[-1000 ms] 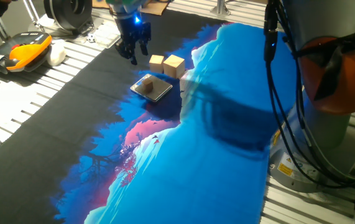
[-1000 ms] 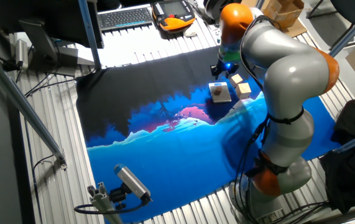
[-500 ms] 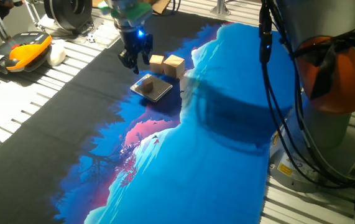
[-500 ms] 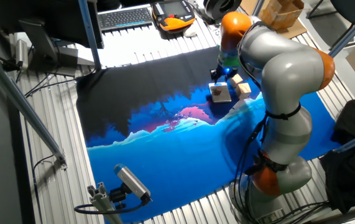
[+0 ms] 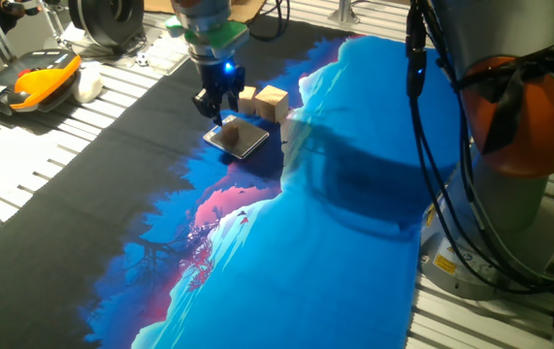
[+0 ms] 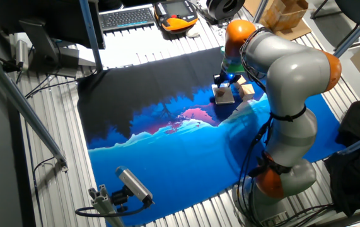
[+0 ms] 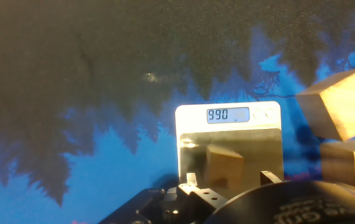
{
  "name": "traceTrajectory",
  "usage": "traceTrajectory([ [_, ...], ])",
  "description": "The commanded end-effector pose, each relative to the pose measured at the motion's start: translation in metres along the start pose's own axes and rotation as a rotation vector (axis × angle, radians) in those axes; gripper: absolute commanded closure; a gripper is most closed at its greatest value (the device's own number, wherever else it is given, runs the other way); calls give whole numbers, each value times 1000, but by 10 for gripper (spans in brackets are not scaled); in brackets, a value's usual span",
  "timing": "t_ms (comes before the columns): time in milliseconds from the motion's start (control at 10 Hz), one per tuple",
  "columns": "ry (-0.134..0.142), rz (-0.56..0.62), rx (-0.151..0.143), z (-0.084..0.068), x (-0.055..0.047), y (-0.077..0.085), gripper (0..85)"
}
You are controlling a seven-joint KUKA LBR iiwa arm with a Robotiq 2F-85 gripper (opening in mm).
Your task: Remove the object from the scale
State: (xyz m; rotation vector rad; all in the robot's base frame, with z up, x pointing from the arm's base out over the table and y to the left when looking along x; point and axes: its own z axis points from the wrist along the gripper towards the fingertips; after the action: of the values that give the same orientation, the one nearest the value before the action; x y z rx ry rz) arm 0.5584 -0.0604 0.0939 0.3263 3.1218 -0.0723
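1. Small tan cube [image 7: 223,165] sits on the scale [image 7: 227,134], about mid-plate; the display [image 7: 227,115] at the slab's far edge reads 990. In both fixed views the cube [image 5: 229,124] is in plain sight below the gripper.
2. Gripper [image 5: 216,105] hangs just above the scale's [image 5: 239,139] back edge, fingers pointing down. Hand view shows the two fingertips [image 7: 191,179] spread, one on each side of the cube's near face; it holds nothing, and contact with the cube cannot be told.
3. Two pale blocks [image 5: 262,100] stand just beside the scale, on the arm's side; in hand view they [image 7: 337,102] crowd the right edge, stacked in the frame. That side is tight.
4. Open room: dark cloth [image 5: 112,165] lies bare on the scale's other side and beyond its display end; blue cloth [image 5: 354,194] comes right up to the scale.
5. Against a second ago: the gripper has come in from the dark cloth beside the blocks and dropped over the scale. Cube, scale and blocks are unmoved.
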Motion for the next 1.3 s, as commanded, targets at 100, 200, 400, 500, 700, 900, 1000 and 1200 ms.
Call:
traceTrajectory([
  [100, 1, 1, -6, 7, -3, 0, 340],
  [200, 1, 0, -14, 11, -3, -1, 340],
  [400, -6, -3, -21, 18, -2, -3, 340],
  [500, -8, -3, -21, 20, -1, -4, 340],
  [700, -19, -4, -25, 26, 2, -4, 340],
  [900, -33, 3, -23, 32, 5, -1, 340],
  [1000, -35, 7, -21, 33, 7, 0, 340],
  [1200, -40, 4, -18, 33, 7, 0, 340],
])
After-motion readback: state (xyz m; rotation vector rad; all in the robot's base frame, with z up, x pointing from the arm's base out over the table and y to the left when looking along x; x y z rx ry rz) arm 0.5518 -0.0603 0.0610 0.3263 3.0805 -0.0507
